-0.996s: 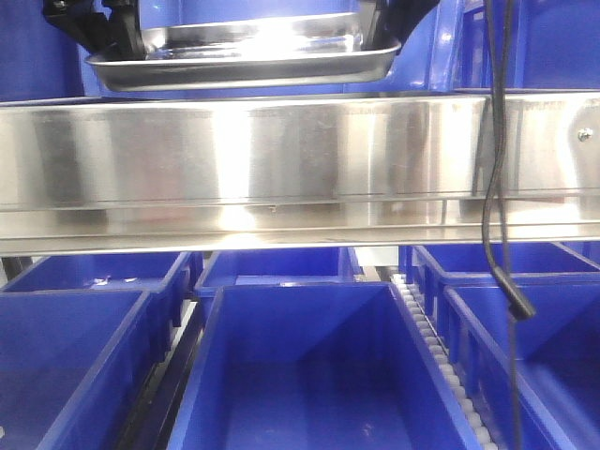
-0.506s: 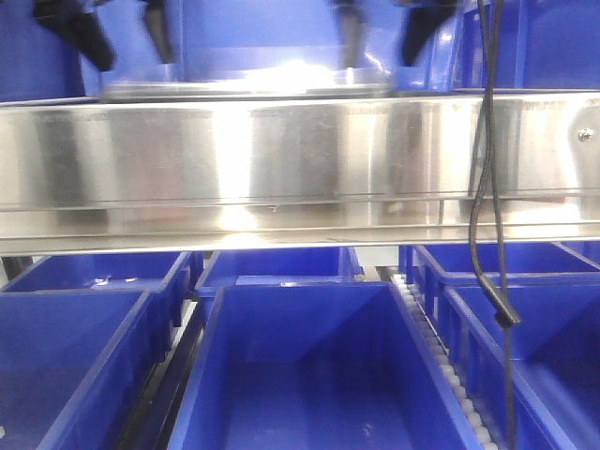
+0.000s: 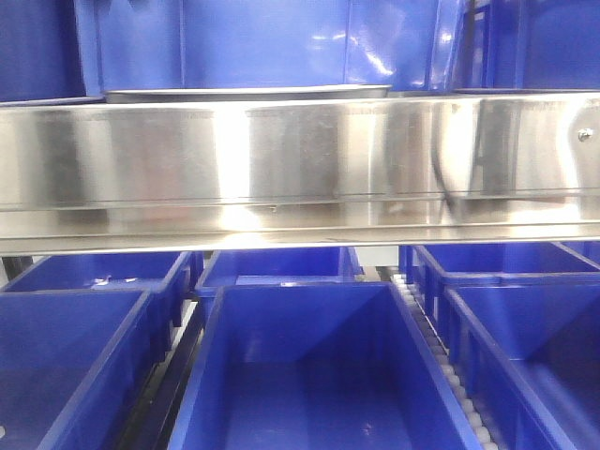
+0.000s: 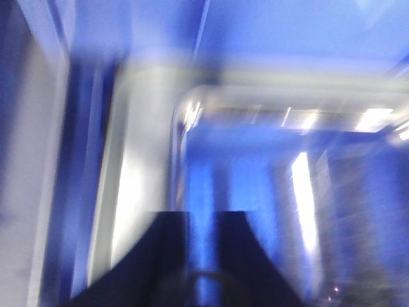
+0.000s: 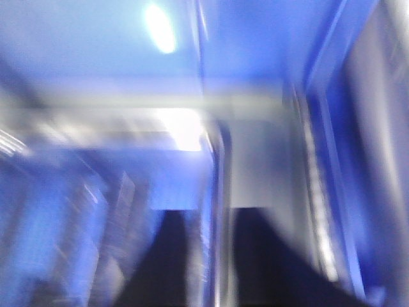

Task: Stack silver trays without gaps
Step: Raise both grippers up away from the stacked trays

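In the front view only the thin rim of the silver trays (image 3: 248, 93) shows, a flat grey edge lying level just behind and above the top edge of the long steel shelf rail (image 3: 300, 159); whether one tray or several lie there cannot be told from this view; behind the rim rises the wall of an upper blue bin (image 3: 262, 42); the rail runs the full width of the picture, mirror-bright, with a small screw (image 3: 584, 135) near its right end; below the rail stand more blue bins, the nearest one (image 3: 309, 375) in the middle, and a white roller track (image 3: 441, 356) runs between it and the bin to its right; neither arm appears in this view.

The left wrist view is heavily blurred; the left claw (image 4: 199, 256) shows as two dark fingers with a clear gap between them, released and grasping nothing, above a rounded corner of a silver tray (image 4: 182, 121) set against blue; the right wrist view is just as smeared; the right claw (image 5: 208, 262) likewise shows two dark fingers parted, with a tray rim (image 5: 220, 166) running up between them; whether the fingers touch that rim cannot be told.
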